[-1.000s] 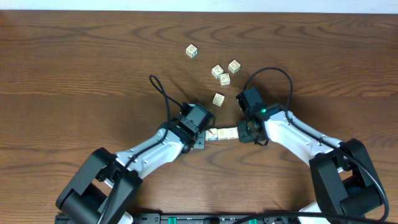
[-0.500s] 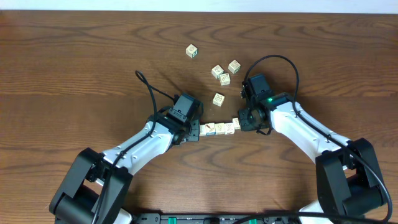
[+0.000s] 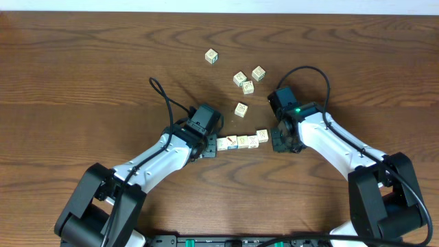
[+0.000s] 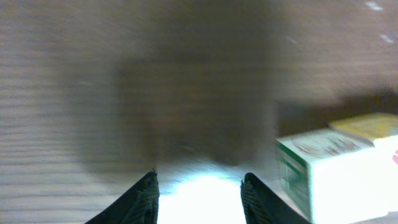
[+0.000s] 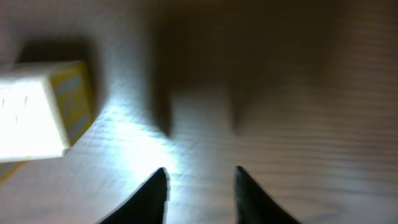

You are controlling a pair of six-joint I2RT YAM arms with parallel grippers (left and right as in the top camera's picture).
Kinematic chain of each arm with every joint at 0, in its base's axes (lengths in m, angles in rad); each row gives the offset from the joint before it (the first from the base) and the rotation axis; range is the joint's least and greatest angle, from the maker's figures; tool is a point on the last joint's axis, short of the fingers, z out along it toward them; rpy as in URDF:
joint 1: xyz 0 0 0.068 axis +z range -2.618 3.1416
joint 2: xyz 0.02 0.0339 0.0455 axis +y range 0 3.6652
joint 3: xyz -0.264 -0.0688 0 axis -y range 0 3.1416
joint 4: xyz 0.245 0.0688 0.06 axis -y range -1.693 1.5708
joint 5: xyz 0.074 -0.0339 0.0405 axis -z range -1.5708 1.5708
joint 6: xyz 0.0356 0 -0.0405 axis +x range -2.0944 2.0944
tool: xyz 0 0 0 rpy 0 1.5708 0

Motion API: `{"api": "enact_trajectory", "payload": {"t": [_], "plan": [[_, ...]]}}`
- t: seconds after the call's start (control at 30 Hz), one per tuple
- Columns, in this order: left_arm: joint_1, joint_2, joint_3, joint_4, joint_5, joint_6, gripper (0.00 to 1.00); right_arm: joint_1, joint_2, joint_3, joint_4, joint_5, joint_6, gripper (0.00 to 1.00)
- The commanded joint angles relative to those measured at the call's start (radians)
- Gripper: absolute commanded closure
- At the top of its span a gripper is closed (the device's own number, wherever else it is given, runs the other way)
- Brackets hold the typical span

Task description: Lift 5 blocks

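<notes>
The table (image 3: 82, 62) is dark brown wood with bold grain and a low satin sheen. The blocks (image 3: 211, 56), toward twelve o'clock, have smooth pale faces with printed marks. The right arm's shell (image 3: 329, 143) is glossy white plastic. The fingers (image 4: 140, 202) look matt black.

wooden table (image 3: 82, 68) bears five loose blocks (image 3: 241, 109) and, below them, a short row (image 3: 243, 142) of more
</notes>
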Motion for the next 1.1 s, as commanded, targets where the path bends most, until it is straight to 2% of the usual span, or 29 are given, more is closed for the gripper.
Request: {"api": "enact_trajectory", "payload": {"t": [0.0,0.03,0.13,0.3,0.37,0.47,0.57,0.93,1.07], "plan": [[0.03,-0.032,0.022,0.027,-0.159,0.017,0.52,-0.019,0.002,0.017,0.063,0.127,0.01,0.56],[0.046,-0.038,0.022,0.056,-0.158,0.03,0.51,-0.025,0.002,0.017,0.104,0.127,-0.007,0.53],[0.097,-0.079,0.04,0.143,-0.148,0.082,0.48,-0.045,0.002,0.017,0.271,0.127,-0.076,0.35],[0.135,-0.171,0.054,0.216,-0.148,0.165,0.31,-0.054,0.002,0.017,0.517,0.149,-0.116,0.01],[0.137,-0.213,0.054,0.217,-0.149,0.171,0.27,-0.054,0.002,0.017,0.579,0.149,-0.117,0.01],[0.137,-0.275,0.055,0.219,-0.153,0.216,0.23,-0.053,0.002,0.017,0.578,0.138,-0.116,0.01],[0.137,-0.337,0.055,0.219,-0.153,0.274,0.23,-0.052,0.002,0.017,0.568,0.138,-0.116,0.01],[0.135,-0.482,0.054,0.208,-0.152,0.273,0.22,-0.052,0.002,0.017,0.568,0.138,-0.116,0.01],[0.16,-0.485,0.055,0.234,-0.263,0.385,0.22,-0.052,0.002,0.017,0.568,0.138,-0.116,0.01]]}}
